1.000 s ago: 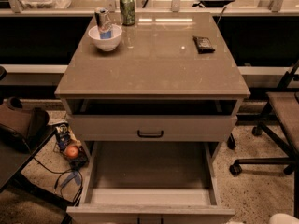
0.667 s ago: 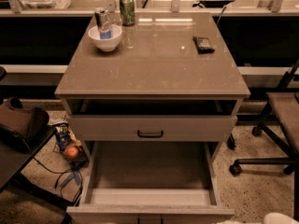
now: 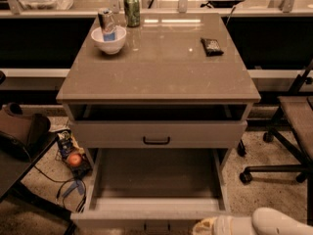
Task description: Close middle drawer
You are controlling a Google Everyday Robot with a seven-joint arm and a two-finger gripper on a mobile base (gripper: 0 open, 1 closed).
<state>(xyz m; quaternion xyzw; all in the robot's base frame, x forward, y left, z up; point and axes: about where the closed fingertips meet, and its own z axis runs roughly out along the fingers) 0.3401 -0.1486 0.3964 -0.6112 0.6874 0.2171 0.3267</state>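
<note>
Middle drawer (image 3: 155,176) is pulled far out of the table (image 3: 156,77), bare inside, front edge low in view under the taller-fronted upper drawer (image 3: 157,133); hand (image 3: 211,226) is at the bottom edge, just beside the drawer front's right part; can't tell if it is spread or pressed together. Best bet: put the hand against the middle of the front, not the corner; push straight in, level and steady, so it doesn't skew; stop once flush.
</note>
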